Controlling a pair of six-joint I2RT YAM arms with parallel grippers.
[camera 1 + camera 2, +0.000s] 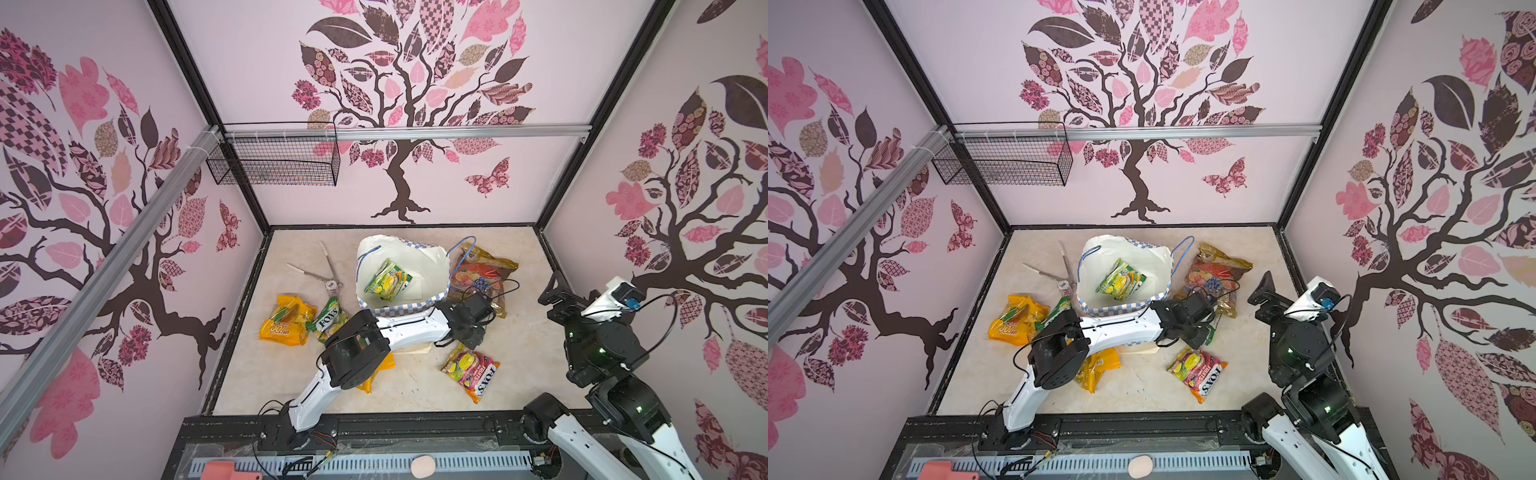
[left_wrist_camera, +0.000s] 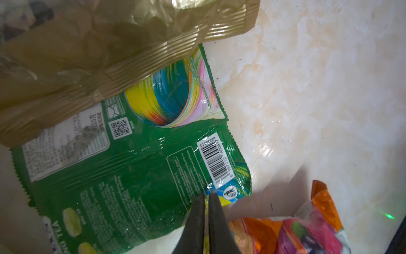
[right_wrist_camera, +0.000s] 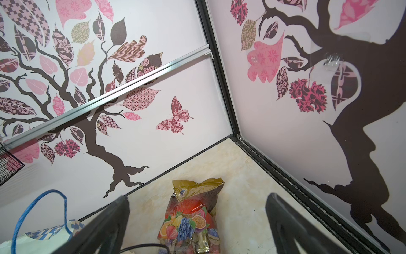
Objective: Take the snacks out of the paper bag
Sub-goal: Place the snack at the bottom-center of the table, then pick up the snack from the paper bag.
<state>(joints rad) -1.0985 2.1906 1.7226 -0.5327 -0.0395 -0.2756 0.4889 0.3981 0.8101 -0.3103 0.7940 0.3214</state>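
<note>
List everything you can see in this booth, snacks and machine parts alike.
paper bag: one, cream with a blue checked band, upright at the table's back middle
green-yellow packet: one, inside the bag
gold fruit-print packet: one, right of the bag
FOX'S fruits packet: one, multicolour, front right
yellow-orange packets: two, one left of the bag, one under the left arm
green FOX'S packet: one, beside the left yellow-orange one
green tea packet: one, partly under the gold packet
scissors: one pair, metal, left of the bag
wire basket: one, black, on the back wall
left gripper: black, pinched on the tea packet's corner
right gripper: black, open, raised at the right
</note>
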